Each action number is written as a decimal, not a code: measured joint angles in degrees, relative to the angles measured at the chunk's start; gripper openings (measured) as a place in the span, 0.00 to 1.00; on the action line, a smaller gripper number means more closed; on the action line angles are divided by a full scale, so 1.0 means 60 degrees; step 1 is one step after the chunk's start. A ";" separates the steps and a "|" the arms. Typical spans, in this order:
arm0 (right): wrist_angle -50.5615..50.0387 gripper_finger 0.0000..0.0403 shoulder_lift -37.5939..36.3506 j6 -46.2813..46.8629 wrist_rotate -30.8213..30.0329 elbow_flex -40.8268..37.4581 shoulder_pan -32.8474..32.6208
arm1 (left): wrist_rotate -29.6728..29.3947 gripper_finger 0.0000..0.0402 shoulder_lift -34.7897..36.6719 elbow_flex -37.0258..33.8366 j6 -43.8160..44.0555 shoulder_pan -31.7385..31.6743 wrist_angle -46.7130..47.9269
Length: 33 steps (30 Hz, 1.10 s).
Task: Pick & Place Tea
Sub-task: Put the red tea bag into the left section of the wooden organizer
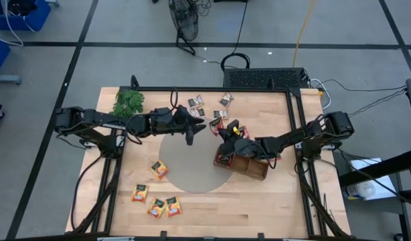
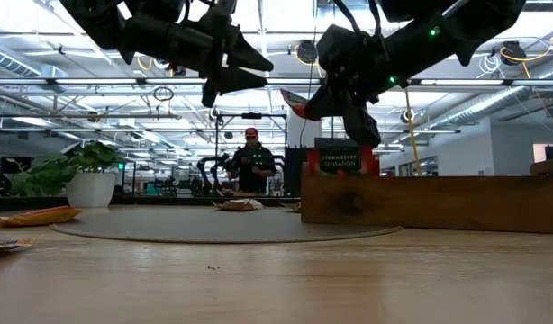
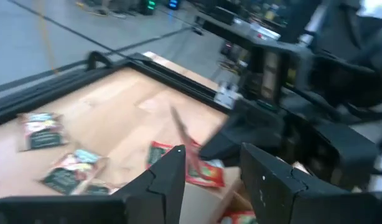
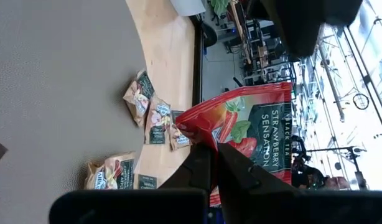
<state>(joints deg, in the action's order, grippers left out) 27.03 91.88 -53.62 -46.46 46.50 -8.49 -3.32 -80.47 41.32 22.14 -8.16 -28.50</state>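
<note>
Item: right gripper (image 4: 213, 163), above the near end of the wooden compartment tray (image 1: 249, 165) at the table's right-centre. Fingers pinched fully together on the corner of one red tea sachet (image 4: 250, 134), label "Strawberry Sensation"; sachet lifted clear of the table, seen in the low view hanging tilted from the fingers (image 2: 299, 103).

Item: left gripper (image 1: 192, 126), over the far edge of the grey round mat (image 1: 192, 167), raised off the table, pointing toward the right arm. Fingers (image 3: 163, 180) partly apart, nothing between them.

Item: red sachets, loose (image 1: 219, 124), a small cluster on the bare wood just behind the tray; in the low view a red sachet stands upright in the tray (image 2: 339, 160).

Item: grey-white sachets (image 1: 195, 102), a few near the far edge of the wooden table (image 1: 259, 207), with another (image 1: 225, 100) a little to the right.

Item: orange-yellow sachets (image 1: 158, 169), one at the mat's left rim, three more (image 1: 155, 206) grouped near the front left.

Item: green leafy sprig (image 1: 128, 102), far left corner.

Item: person (image 2: 251, 162), standing in the room well beyond the table
</note>
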 joint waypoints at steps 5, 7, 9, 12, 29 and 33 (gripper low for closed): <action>0.0276 0.00 0.0000 -0.0085 0.0003 0.0004 -0.0040 | -0.0294 0.39 -0.0262 0.0004 0.0403 -0.0004 -0.0045; 0.0378 0.00 0.0000 -0.0200 0.0012 0.0007 -0.0076 | -0.0283 0.39 -0.0564 0.0135 0.0416 0.0004 -0.0090; 0.0401 0.00 0.0000 -0.0213 0.0008 0.0007 -0.0103 | -0.0283 0.39 -0.0845 0.0230 0.0562 -0.0002 0.0004; 0.0368 0.00 0.0000 -0.0169 0.0004 0.0007 -0.0102 | -0.0192 0.39 -0.1290 0.0564 0.0597 0.0000 -0.0092; 0.0196 0.00 0.0000 0.0263 0.0009 0.0015 -0.0106 | 0.0477 0.36 -0.2044 0.1475 0.0060 -0.0089 0.0129; 0.0211 0.04 0.0000 0.0914 0.0025 0.0015 -0.0106 | 0.0610 0.14 -0.2040 0.1479 -0.0335 -0.0189 0.0655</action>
<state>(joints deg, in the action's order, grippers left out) 28.29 91.88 -48.13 -46.30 46.59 -9.13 0.34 -92.71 50.19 20.13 -9.30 -24.57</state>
